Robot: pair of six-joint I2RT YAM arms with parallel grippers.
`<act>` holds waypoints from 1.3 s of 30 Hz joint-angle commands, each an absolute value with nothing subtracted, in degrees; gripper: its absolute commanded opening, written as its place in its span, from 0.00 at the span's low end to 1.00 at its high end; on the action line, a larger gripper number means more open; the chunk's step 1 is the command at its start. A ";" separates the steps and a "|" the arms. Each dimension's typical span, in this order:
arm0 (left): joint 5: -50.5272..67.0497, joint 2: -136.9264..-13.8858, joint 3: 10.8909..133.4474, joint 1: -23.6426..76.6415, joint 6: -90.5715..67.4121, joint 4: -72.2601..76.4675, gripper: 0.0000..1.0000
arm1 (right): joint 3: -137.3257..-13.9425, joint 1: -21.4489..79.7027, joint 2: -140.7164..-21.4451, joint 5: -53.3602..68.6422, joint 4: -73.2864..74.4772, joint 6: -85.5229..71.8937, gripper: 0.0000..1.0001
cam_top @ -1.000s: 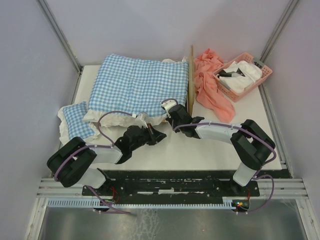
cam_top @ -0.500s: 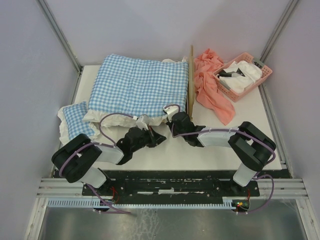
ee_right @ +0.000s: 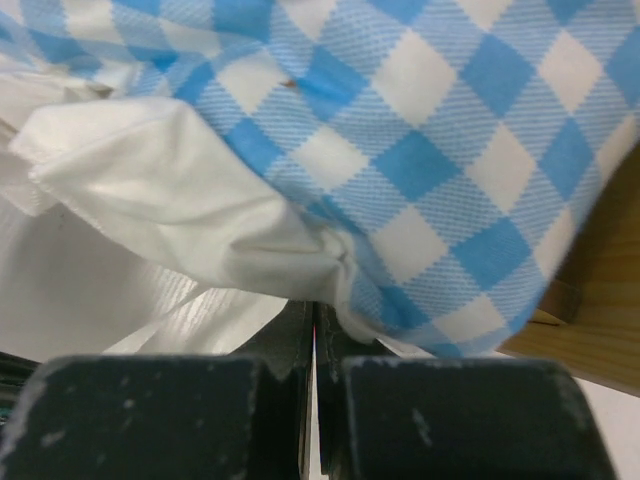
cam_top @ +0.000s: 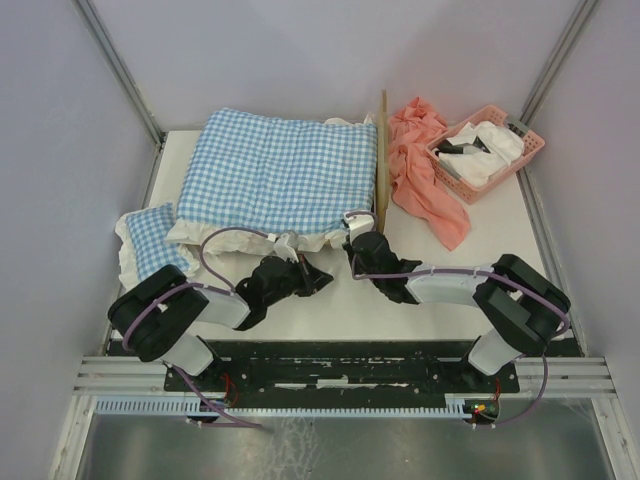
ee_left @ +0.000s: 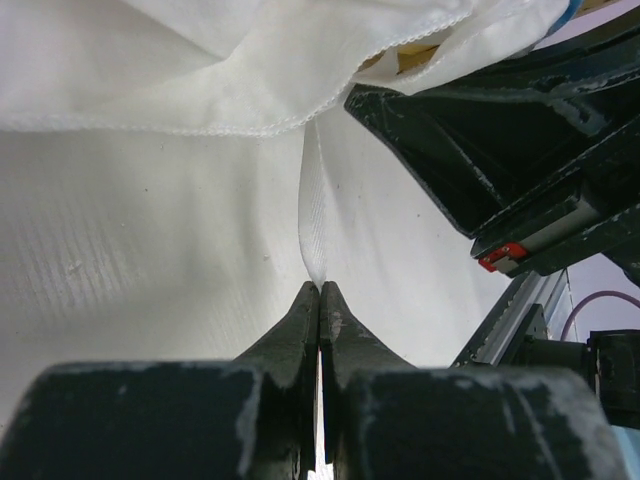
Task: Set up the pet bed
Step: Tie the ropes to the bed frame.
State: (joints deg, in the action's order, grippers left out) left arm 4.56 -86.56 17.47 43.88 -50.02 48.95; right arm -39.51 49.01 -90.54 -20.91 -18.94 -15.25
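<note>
Both grippers have barely moved over the last second, and the cushion's near hem is about where it was.

The left gripper (ee_left: pixel 319 287) is fully closed, its tips pinching a thin white tie from under the frill (ee_left: pixel 200 60), which runs up taut from the tips. The right gripper (ee_right: pixel 314 305) is closed too, with the near right corner of the checked cushion (cam_top: pixel 280 170) bunched into its tips. Two grips near one hem suggest the cushion is being tugged square over the frame rather than lifted.

The pet bed (cam_top: pixel 382 150) sits on the far left half of the worktop and is almost wholly covered by the cushion. Only its light-wood headboard shows, standing on edge along the cushion's right side, and in the right wrist view the wood is just beside the gripped corner.

A small checked pillow (cam_top: pixel 150 235) lies at the left edge, probably waiting its turn. A pink cloth (cam_top: pixel 420 170) and a pink basket (cam_top: pixel 520 160) lie toward the far right corner, apart from the bed.
</note>
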 commanded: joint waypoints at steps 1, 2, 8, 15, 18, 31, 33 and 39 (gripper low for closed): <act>2.65 -87.80 18.03 44.34 -47.96 50.63 0.03 | -40.64 49.13 -88.31 -26.54 -18.12 -17.16 0.02; 2.89 -87.96 18.36 44.42 -47.96 50.70 0.03 | -40.52 49.11 -88.28 -26.98 -17.96 -17.67 0.02; 3.17 -89.63 19.66 44.91 -48.53 50.83 0.03 | -41.10 49.13 -88.71 -29.08 -19.04 -17.39 0.02; 3.60 -91.66 20.07 45.34 -48.71 52.21 0.03 | -41.32 49.14 -89.23 -27.99 -18.94 -19.94 0.02; 2.49 -90.40 19.97 45.31 -46.62 52.21 0.04 | -38.55 49.13 -87.93 -27.86 -20.37 -20.80 0.02; -9.61 -81.09 21.41 48.60 -36.62 39.18 0.26 | -38.73 49.13 -88.38 -24.40 -22.95 -18.19 0.02; -10.61 -81.70 21.99 49.42 -34.47 41.16 0.27 | -38.57 49.13 -88.37 -24.49 -23.17 -18.36 0.02; -16.74 -86.65 23.35 50.37 -23.17 51.78 0.31 | -37.91 49.13 -87.78 -24.37 -23.74 -18.54 0.02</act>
State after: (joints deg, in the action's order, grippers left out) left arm -10.72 -83.92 21.26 50.04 -33.47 42.11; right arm -37.45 49.01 -89.56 -24.47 -20.58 -18.37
